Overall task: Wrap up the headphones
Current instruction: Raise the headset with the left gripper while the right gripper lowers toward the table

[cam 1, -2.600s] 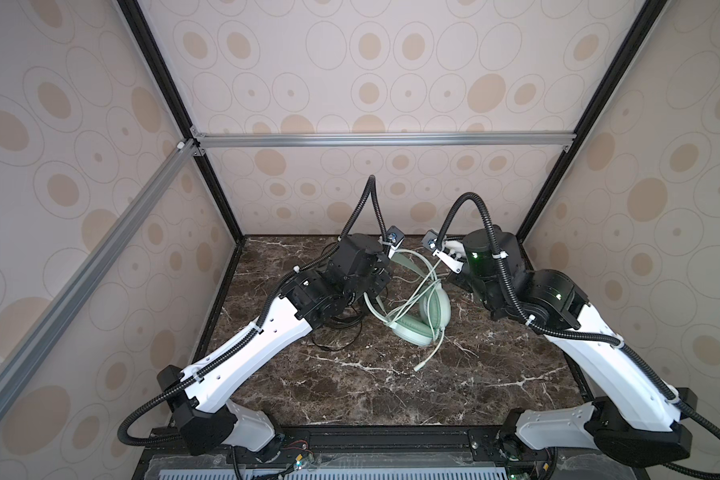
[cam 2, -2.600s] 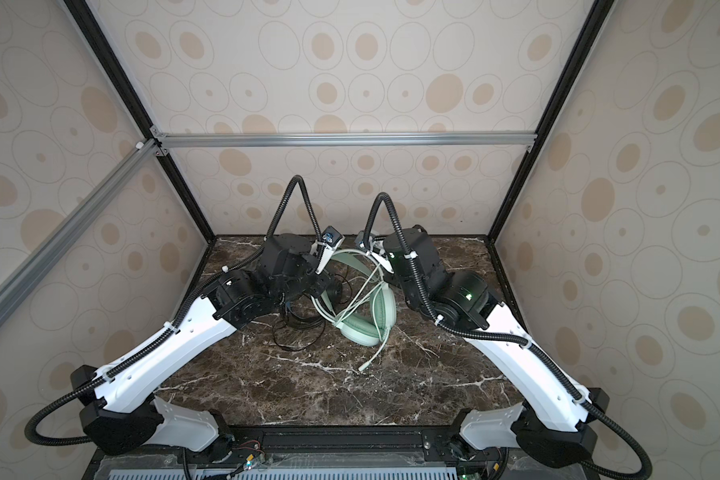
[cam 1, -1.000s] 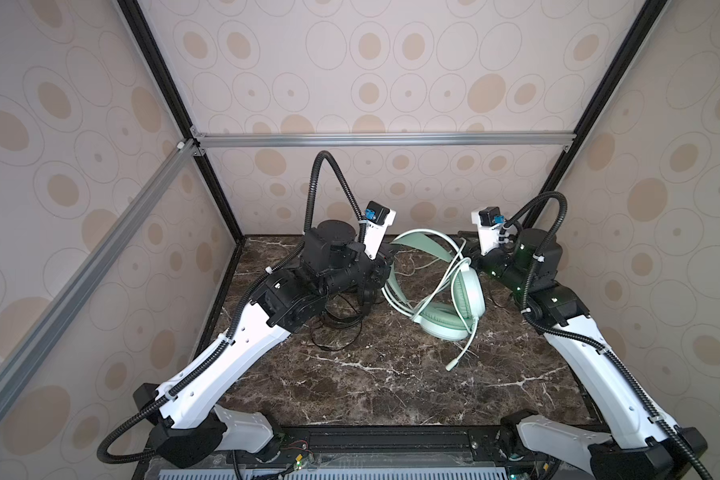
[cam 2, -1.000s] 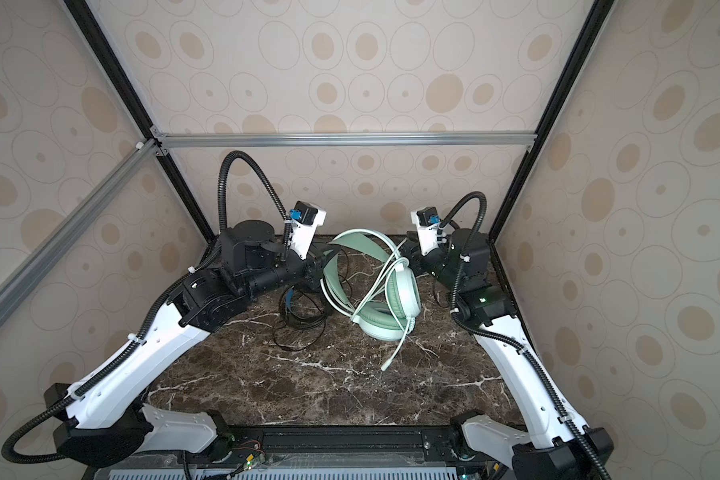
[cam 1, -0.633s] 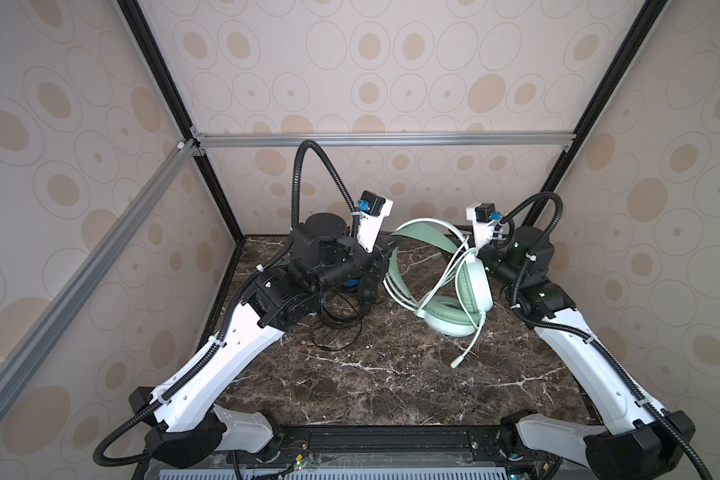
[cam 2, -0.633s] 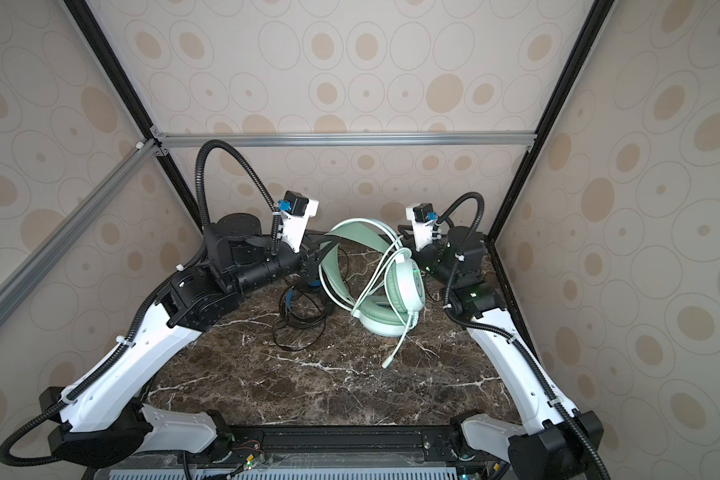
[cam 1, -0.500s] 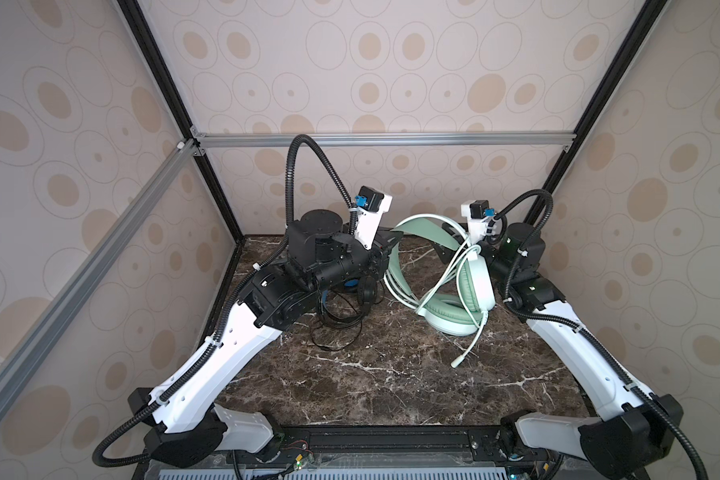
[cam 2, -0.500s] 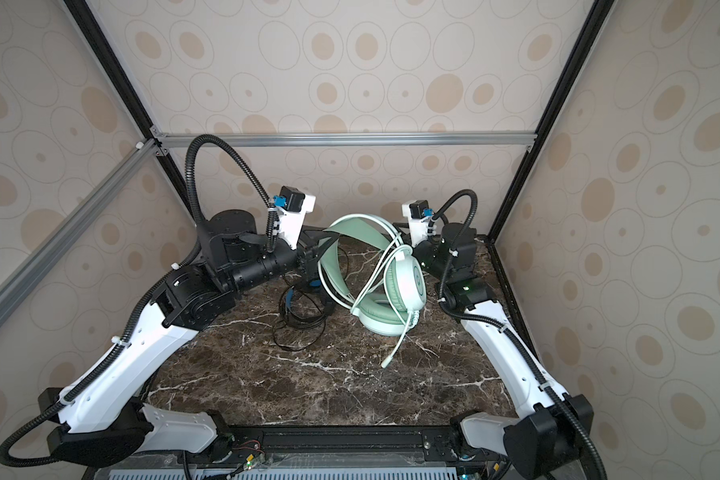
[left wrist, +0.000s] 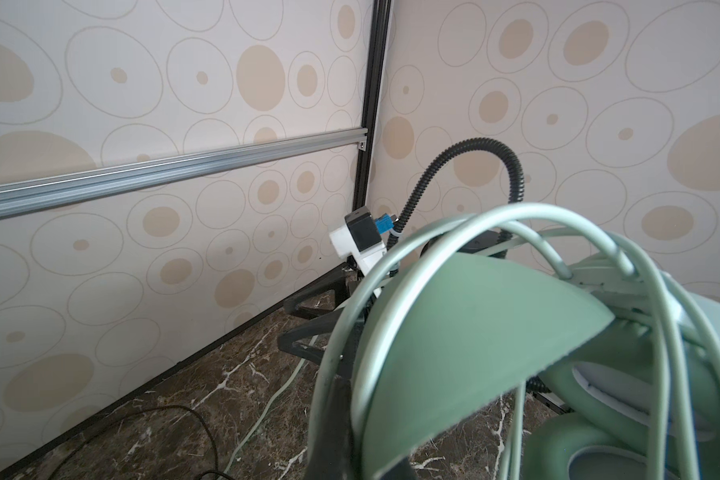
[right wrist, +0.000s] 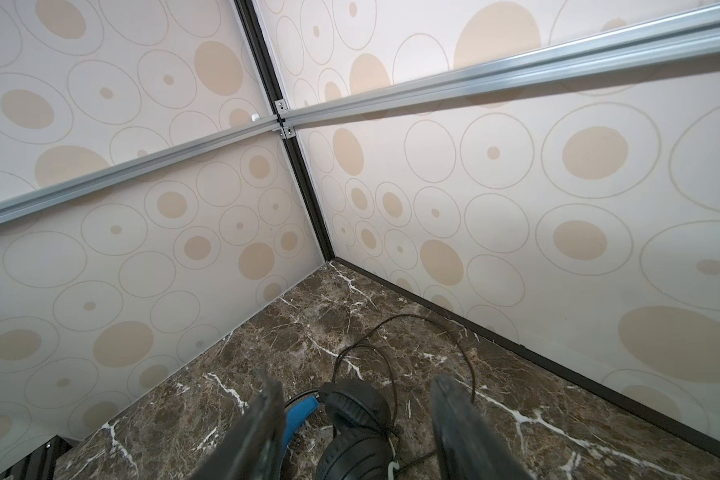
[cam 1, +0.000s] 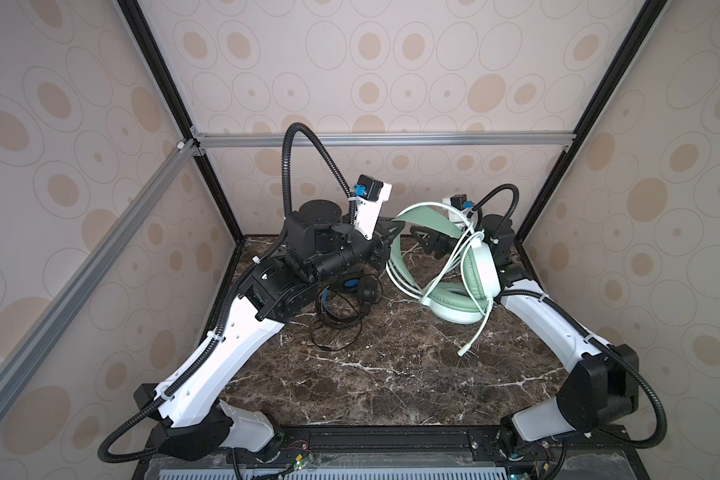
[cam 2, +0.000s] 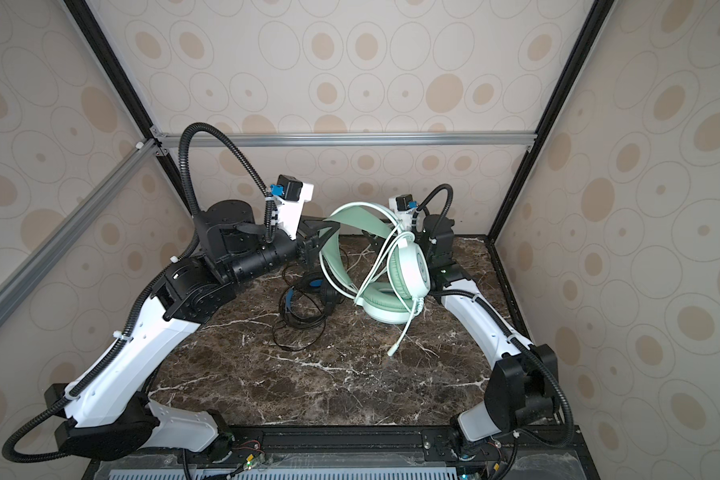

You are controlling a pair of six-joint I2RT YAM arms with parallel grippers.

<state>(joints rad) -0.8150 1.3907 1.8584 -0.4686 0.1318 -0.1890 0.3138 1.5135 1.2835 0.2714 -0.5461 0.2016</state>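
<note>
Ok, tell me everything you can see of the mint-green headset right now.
The mint-green headset is matte plastic with padded cushions. The left claw is shut on its broad headband, holding it arched up. One earcup stands upright; the other hangs cushion-up above the marble table. Its pale cord loops loosely over band and cups, the plug end trailing toward the front. The right claw stands open behind the band, gripping nothing.

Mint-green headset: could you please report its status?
Left gripper shut on mint-green over-ear headset at headband. Right gripper open, empty. Pale cord looped over it, plug end loose. Black corded headset close beside.
</note>
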